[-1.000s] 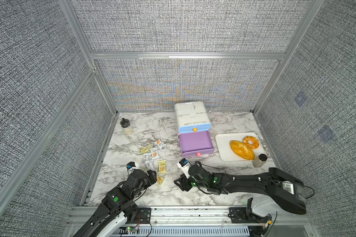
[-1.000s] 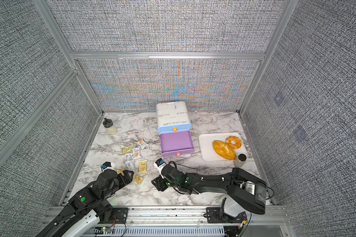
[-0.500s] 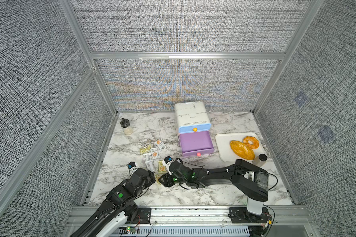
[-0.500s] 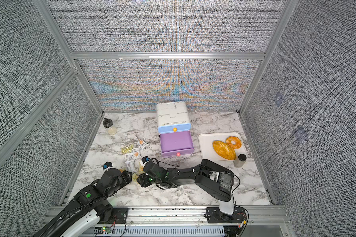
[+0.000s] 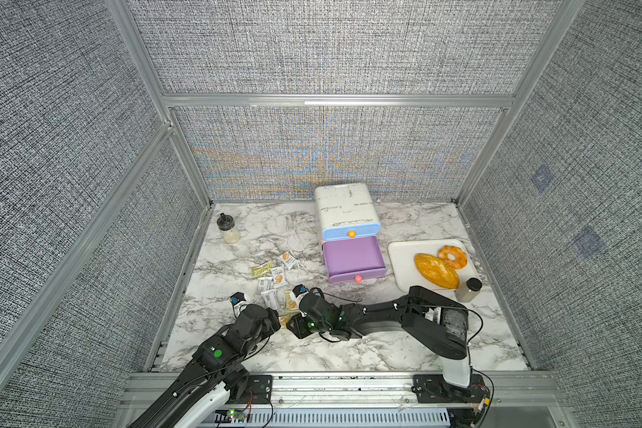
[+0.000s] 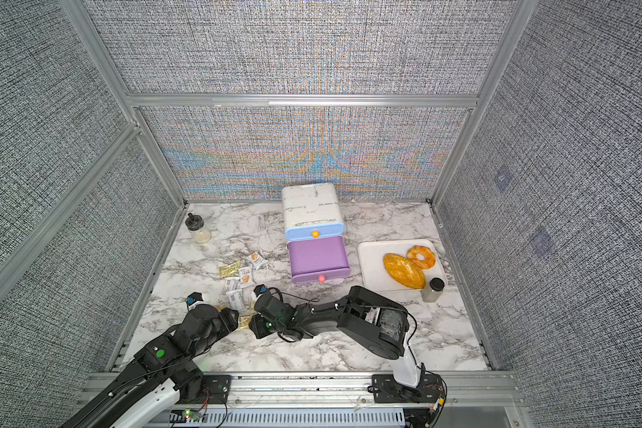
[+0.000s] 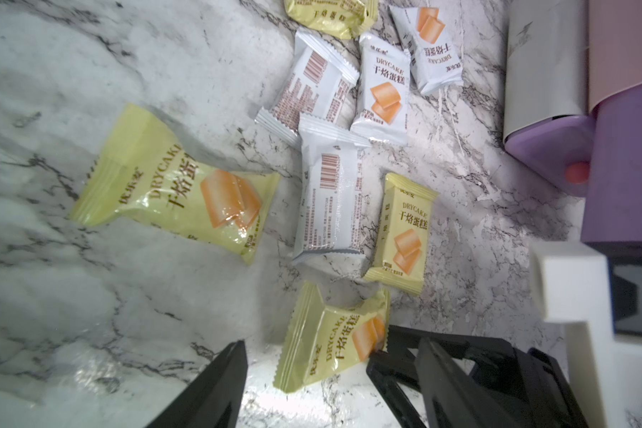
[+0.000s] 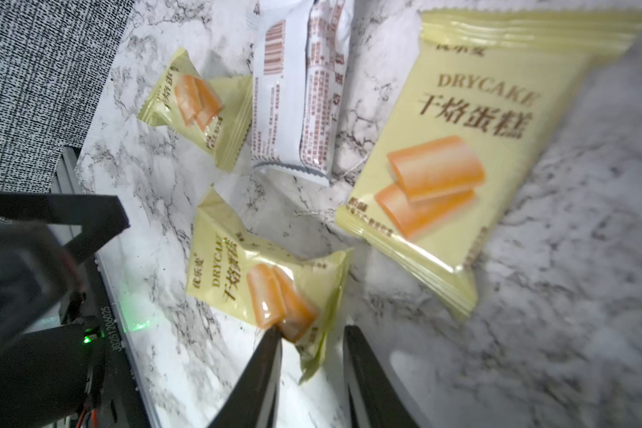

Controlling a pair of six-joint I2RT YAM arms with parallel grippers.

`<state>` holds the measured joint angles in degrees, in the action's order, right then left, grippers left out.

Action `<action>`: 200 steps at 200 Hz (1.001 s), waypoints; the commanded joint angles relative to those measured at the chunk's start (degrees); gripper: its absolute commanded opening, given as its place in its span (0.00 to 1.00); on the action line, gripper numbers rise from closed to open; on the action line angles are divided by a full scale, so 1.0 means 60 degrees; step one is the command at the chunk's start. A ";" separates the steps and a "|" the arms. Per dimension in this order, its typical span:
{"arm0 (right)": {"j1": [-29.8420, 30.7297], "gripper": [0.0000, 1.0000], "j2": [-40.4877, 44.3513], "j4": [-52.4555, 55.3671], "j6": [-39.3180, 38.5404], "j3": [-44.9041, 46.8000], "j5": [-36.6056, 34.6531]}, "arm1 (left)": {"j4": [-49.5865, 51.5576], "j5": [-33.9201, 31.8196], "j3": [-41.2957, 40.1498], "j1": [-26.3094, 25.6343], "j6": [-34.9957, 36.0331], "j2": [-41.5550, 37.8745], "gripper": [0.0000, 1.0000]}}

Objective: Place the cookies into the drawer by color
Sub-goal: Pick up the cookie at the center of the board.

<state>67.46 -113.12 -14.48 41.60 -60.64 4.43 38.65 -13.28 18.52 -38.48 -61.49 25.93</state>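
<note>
"Yellow packet [image 8: 267, 281] on the table [image 5: 349, 352]: why is the right claw [image 8: 310, 370] at its end?"
"That end sticks up, so I think it's easy to pinch. The claw is partly open around it, not squeezing yet."
"And the left claw [image 5: 276, 319]?"
"Wide open, empty, just beside. The purple drawer [image 5: 353, 259] waits pulled out, well apart."

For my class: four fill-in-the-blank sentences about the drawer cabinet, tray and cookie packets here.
On the white plastic cabinet, the pulled-out drawer is ___.
The light blue drawer has an ___ knob.
The flat white rectangular tray holds an orange oval bread loaf and a ___-shaped pastry.
The right gripper straddles one corner of a ___ wrapped packet.
Missing: purple, orange, ring, yellow.
</note>
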 commanded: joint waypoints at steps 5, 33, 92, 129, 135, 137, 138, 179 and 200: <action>0.0036 0.23 0.0175 0.0381 -0.0222 -0.0029 -0.0222 | -0.0026 0.0074 -0.0091 0.0030 -0.0047 -0.0096 0.78; 0.0080 0.08 0.0290 0.0366 -0.0371 -0.0044 -0.0232 | 0.0018 0.0116 -0.0123 0.0028 -0.0076 -0.0211 0.78; 0.0095 0.05 0.0655 0.0532 -0.0669 -0.0028 -0.0429 | 0.0024 0.0150 -0.0279 0.0023 -0.0213 -0.0223 0.77; 0.0010 0.09 0.0736 0.0890 -0.1031 -0.0427 -0.0493 | -0.0333 0.0392 -0.0379 0.0027 -0.0217 0.0193 0.70; -0.0007 0.09 0.0719 0.0901 -0.1065 -0.0475 -0.0464 | -0.0369 0.0399 -0.0398 0.0026 -0.0216 0.0254 0.70; -0.0008 0.08 0.0715 0.0915 -0.1083 -0.0493 -0.0453 | -0.0376 0.0408 -0.0405 0.0026 -0.0215 0.0272 0.70; -0.0015 0.08 0.0710 0.0917 -0.1086 -0.0496 -0.0442 | -0.0384 0.0410 -0.0406 0.0026 -0.0213 0.0282 0.70; -0.0022 0.00 0.1099 0.1170 -0.1179 -0.0337 -0.0697 | -0.0374 0.0363 -0.0486 0.0041 -0.0315 -0.0001 0.68; -0.0052 0.00 0.1755 0.1248 -0.1196 0.0115 -0.0947 | -0.0357 0.0297 -0.0484 0.0041 -0.0335 -0.0387 0.67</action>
<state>67.40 -105.95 -8.12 35.14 -61.95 1.21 37.36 -10.94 15.62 -38.35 -63.31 25.32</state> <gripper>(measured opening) 0.064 0.677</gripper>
